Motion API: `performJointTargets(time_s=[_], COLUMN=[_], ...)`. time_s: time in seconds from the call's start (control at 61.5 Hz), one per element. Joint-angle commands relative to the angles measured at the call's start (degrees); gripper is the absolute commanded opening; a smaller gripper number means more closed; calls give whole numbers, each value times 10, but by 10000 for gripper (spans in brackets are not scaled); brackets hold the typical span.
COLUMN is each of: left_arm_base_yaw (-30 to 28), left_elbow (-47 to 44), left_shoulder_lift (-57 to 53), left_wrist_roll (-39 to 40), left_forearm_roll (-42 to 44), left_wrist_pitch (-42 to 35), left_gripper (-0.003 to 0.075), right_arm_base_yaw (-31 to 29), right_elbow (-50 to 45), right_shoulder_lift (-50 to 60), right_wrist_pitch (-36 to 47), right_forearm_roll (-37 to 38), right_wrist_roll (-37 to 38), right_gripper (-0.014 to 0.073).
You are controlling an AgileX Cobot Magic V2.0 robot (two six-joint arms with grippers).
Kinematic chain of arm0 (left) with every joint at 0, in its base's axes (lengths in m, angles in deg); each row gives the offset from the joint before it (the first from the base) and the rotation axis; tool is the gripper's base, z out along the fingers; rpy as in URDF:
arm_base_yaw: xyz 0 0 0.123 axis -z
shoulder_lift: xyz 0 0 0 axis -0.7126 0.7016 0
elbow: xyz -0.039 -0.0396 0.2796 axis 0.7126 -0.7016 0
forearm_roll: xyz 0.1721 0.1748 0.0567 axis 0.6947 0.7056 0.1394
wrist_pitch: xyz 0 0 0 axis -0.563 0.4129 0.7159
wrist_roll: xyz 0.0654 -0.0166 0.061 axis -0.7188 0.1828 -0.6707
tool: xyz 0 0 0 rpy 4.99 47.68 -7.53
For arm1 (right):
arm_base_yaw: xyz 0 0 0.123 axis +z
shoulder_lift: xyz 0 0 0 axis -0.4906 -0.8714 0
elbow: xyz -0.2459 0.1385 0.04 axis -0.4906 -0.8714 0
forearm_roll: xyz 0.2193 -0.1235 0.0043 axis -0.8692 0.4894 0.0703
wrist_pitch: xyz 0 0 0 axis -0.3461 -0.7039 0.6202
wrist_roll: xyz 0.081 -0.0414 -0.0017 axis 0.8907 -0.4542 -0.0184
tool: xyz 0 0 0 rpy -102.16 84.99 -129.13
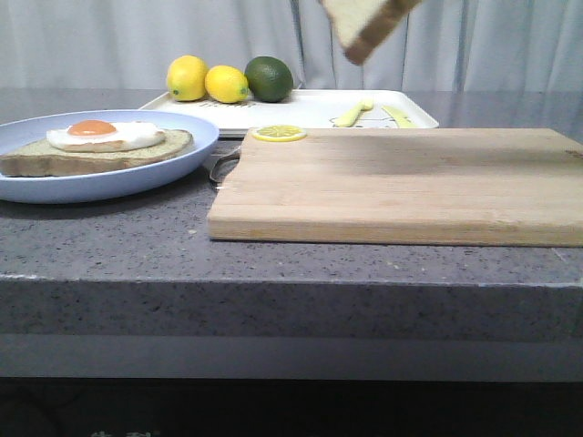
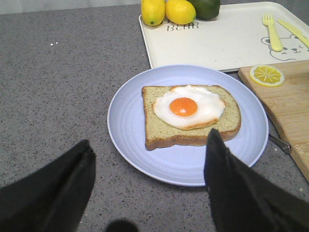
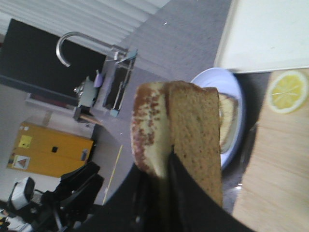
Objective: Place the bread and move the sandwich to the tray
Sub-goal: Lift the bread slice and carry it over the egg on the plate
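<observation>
A plain slice of bread (image 3: 188,140) is clamped between the fingers of my right gripper (image 3: 166,169), which is shut on it. The front view shows that bread (image 1: 369,25) high in the air above the cutting board; the gripper itself is cut off by the frame. On the pale-blue plate (image 1: 196,146) lies a toast slice with a fried egg (image 2: 188,106), the lower half of the sandwich (image 1: 100,146). My left gripper (image 2: 149,169) hangs open above the plate's near rim (image 2: 145,166), holding nothing. The white tray (image 2: 227,43) lies behind the plate.
A wooden cutting board (image 1: 401,182) fills the right side of the table, with a lemon slice (image 1: 279,133) at its back left corner. Two lemons (image 1: 208,80) and an avocado (image 1: 269,78) sit on the tray's left end, a yellow fork (image 2: 273,34) and knife (image 2: 292,30) on its right.
</observation>
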Motion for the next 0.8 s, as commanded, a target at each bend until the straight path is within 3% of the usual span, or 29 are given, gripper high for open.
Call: performJointTargets(time_s=[0.0,0.163,0.341,0.423,0.65,0.78], left_arm_base_yaw=[5,5,5,5,5,5], left_elbow=[20,20,20,20,20,20], left_shoulder_lift=[2,2,2,2,2,2], left_wrist_roll=[-1,-1,-1,-1,-1,-1], left_forearm_roll=[2,2,2,2,2,2], left_wrist_pitch=[-40,-40,-40,-40,-40,-40], left_gripper=[470,470,470,470,470,470], right_arm_base_yaw=[50,159,277,309,361,381], right_elbow=[15,15,16,19,107,157], right_shoulder_lift=[21,15,-16,-39,-124,-171], right_wrist_pitch=[17,139,259,288,310,333], right_forearm_roll=[-77,-109,-199,-271,-270,-270], right_wrist_roll=[-3,-3,-18,-54,-30,27], right_gripper=[62,62,62,62,62,62])
